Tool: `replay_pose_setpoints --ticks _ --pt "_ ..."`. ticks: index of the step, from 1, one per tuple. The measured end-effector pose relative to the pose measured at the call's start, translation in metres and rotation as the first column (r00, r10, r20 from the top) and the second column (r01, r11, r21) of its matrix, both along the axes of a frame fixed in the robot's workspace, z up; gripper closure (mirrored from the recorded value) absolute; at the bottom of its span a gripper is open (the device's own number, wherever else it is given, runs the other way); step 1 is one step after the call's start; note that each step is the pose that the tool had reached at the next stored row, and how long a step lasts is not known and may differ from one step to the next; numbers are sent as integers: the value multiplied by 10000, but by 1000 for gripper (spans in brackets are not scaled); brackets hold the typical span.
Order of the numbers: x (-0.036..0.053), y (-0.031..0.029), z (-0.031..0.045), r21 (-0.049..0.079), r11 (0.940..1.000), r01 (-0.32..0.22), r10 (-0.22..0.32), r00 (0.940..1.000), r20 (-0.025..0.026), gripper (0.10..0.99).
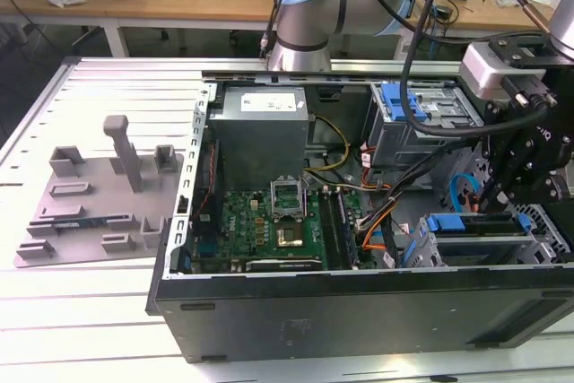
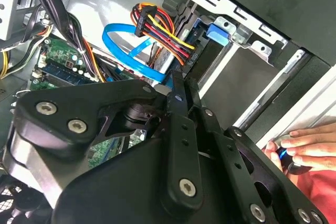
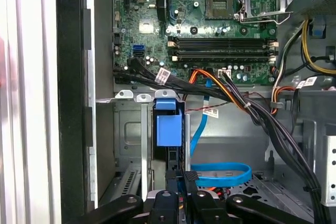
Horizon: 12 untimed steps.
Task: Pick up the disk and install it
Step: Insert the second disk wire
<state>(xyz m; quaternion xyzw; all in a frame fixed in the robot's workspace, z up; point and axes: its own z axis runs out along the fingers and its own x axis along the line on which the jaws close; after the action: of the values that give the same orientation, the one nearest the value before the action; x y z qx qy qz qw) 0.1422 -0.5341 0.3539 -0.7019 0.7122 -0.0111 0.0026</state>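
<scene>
Exterior view, clock read from the middle of the open computer case (image 1: pixel 359 302):

- The case lies on its side on the slatted table (image 1: pixel 90 329).
- You have the gripper (image 1: pixel 491 196) at about 3 o'clock. It hangs tip-down over the drive cage (image 1: pixel 538 230), which sits at 4 o'clock in the case corner.
- The green motherboard (image 1: pixel 269 221) is at 8 o'clock.
- The grey power-supply box (image 1: pixel 260 127) is at 10 o'clock.
- A grey fixture plate (image 1: pixel 99 195) lies outside the case, close beside it at 9 o'clock.

First wrist view:

- The disk (image 3: pixel 168 129) stands on edge in a slot of the cage, between metal rails. Its blue carrier tab faces the camera.
- The gripper (image 3: pixel 181 179) is just beside the near edge of the disk.
- Contact between the gripper and the disk is hidden from you.
- A blue flat cable (image 3: pixel 220 174) loops near the gripper.

Second wrist view:

- The gripper (image 2: pixel 181 85) points into the case toward a bundle of coloured wires (image 2: pixel 163 30).
- A person's hand (image 2: pixel 310 148) rests outside the case wall on a small dark knob.

Pincer state: you cannot tell whether it is spread, pressed together or pinching the disk.
</scene>
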Motion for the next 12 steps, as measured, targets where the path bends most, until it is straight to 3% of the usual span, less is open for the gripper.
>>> replay_pose_setpoints --ticks 12 --pt "11 -19 -55 33 10000 0 0 10000 0 925"
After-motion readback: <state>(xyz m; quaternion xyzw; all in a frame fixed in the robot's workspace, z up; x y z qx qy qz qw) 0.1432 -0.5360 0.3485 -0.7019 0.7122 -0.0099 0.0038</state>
